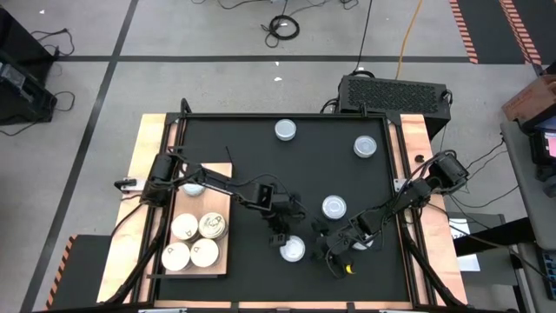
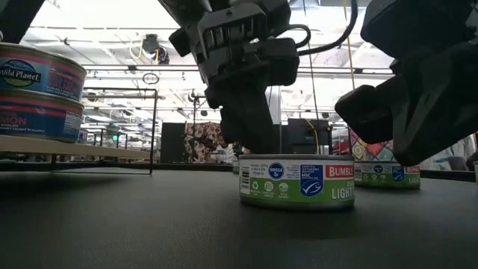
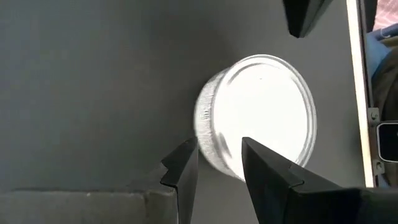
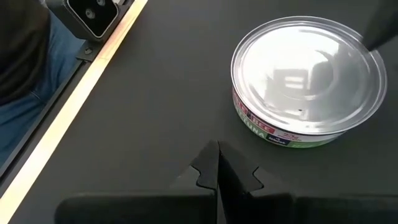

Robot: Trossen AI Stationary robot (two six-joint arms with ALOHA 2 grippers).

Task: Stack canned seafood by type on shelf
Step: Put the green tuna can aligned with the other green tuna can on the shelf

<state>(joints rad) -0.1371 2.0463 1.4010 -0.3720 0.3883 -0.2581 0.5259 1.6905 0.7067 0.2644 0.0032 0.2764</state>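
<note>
A silver-topped can (image 1: 294,249) with a green label (image 2: 297,181) stands on the black mat near the table's front edge. My left gripper (image 3: 221,162) is open right over the can's left rim; one finger is above the lid and the other outside the wall. My right gripper (image 4: 217,163) is shut and empty, low over the mat just right of that can (image 4: 308,71). The shelf (image 1: 221,202), a light-brown board at the near left, carries several cream-topped and silver-topped cans (image 1: 184,226). In the low view two of them stand stacked (image 2: 41,71). My left gripper comes at the can slanting down from the table's left. Its fingers (image 3: 267,171) straddle the rim (image 3: 208,134) on the can's left side. I cannot tell whether they touch the can, which stands flat on the mat.
Four more silver-topped cans stand on the mat: far middle (image 1: 286,129), far right (image 1: 366,146), centre right (image 1: 334,207) and, partly hidden under my right arm, near right. A black box (image 1: 395,94) sits beyond the far edge. A person's jeans (image 4: 25,74) and a small camera (image 4: 93,15) show past the near edge.
</note>
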